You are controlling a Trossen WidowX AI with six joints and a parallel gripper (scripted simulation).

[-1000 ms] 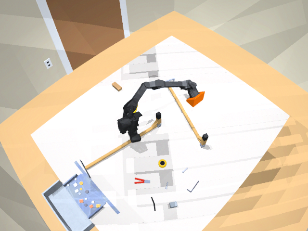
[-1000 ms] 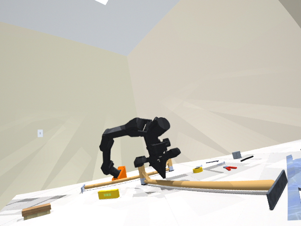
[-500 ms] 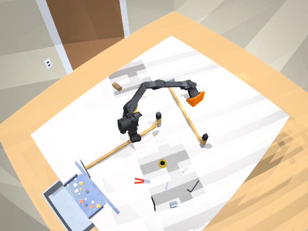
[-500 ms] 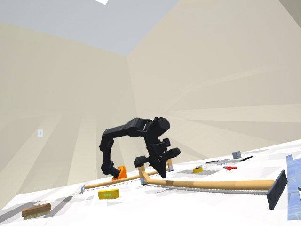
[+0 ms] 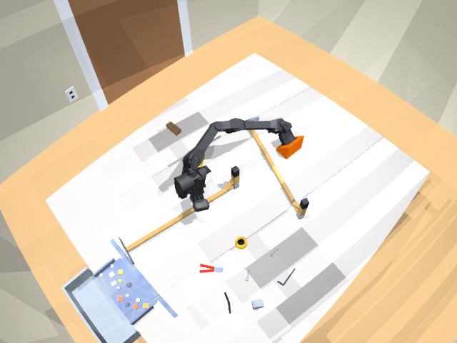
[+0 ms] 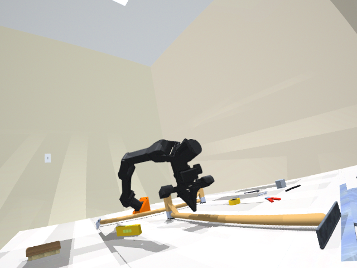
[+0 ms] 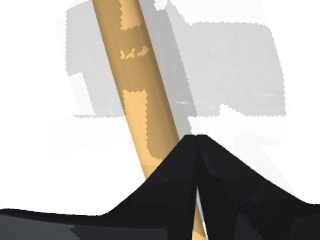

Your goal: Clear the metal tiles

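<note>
the long scraper (image 5: pixel 162 229) is laid flat on the white table (image 5: pixel 332 177), its dark blade (image 5: pixel 125 249) at the end nearest the catch box (image 5: pixel 73 286) and just short of the steel bench plate (image 5: pixel 142 291), which is set against the box. the metal tiles (image 5: pixel 121 298) are seen scattered on the plate, beside the box.

the gripper (image 5: pixel 199 204) is placed over the wooden handle, well away from the catch box and toward the far end of the shaft. its fingers are pressed together to a point, with nothing gripped between them; in the wrist view the handle (image 7: pixel 130 74) is seen running under the closed tips (image 7: pixel 195 143), not between them. whether the tips touch the wood cannot be told.

the arm is arched high from its orange base (image 5: pixel 291 146), on the side of the scraper away from the catch box, and the wrist is bent steeply down so that the claw (image 6: pixel 192 206) is aimed at the handle (image 6: pixel 250 219).
</note>
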